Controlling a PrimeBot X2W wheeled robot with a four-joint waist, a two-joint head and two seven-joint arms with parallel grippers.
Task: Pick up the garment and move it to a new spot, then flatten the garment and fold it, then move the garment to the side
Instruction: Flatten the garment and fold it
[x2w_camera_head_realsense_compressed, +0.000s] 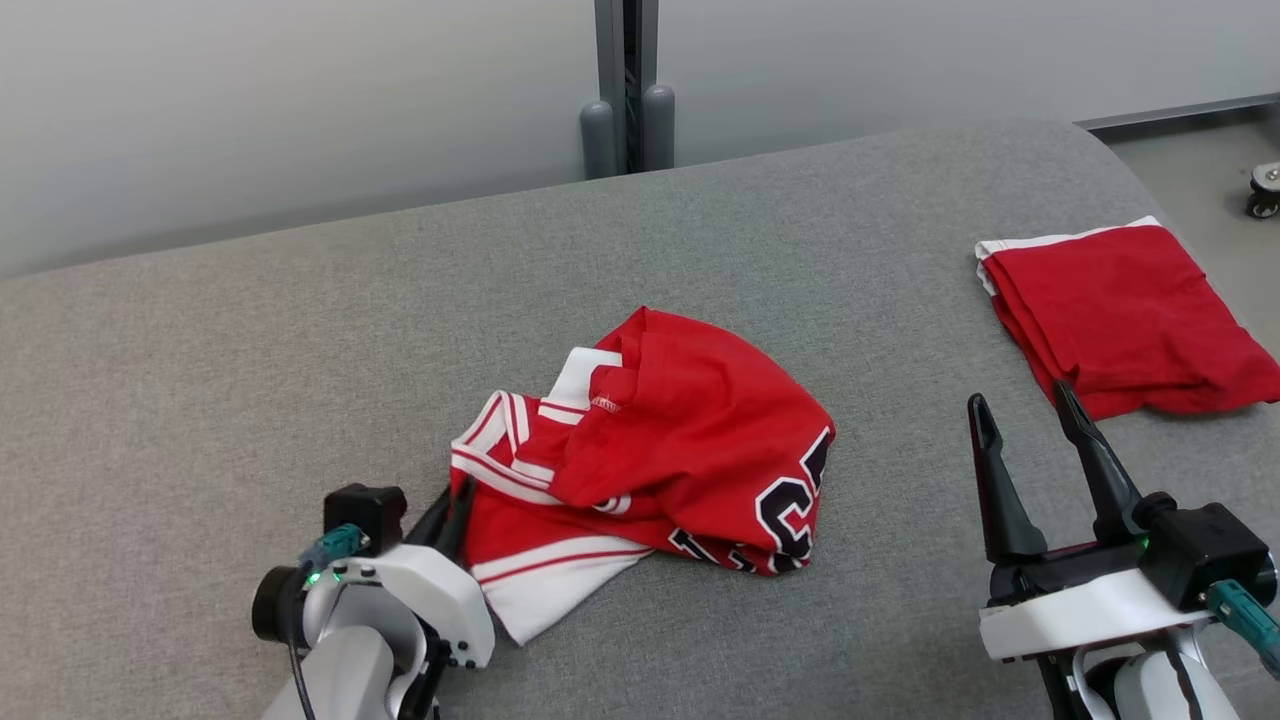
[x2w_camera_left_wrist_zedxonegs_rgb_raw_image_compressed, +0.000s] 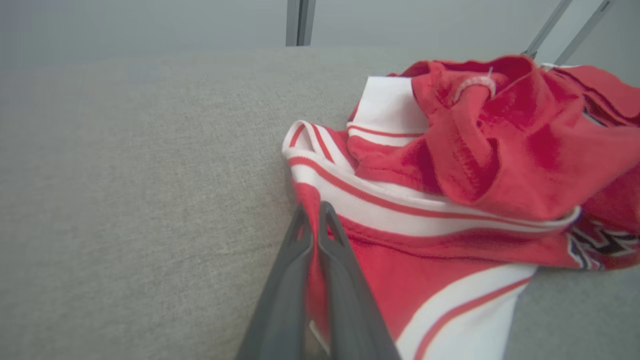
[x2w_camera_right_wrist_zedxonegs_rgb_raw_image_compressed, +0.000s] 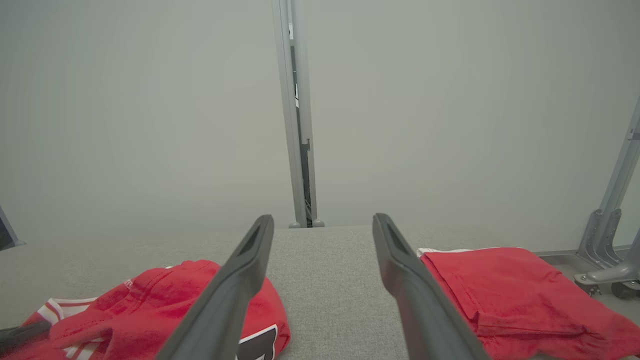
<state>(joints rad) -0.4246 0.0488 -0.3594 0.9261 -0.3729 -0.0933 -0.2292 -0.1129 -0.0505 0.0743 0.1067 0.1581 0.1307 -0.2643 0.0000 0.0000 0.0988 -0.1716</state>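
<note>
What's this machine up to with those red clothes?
A two-armed robot is tidying clothes on a grey table. Its left gripper has pinched shut on the near edge of a crumpled red and white jersey, which lies in a heap, not yet lifted or flattened. The right gripper hangs open over the table, holding nothing. A folded red garment lies off to the right.
</note>
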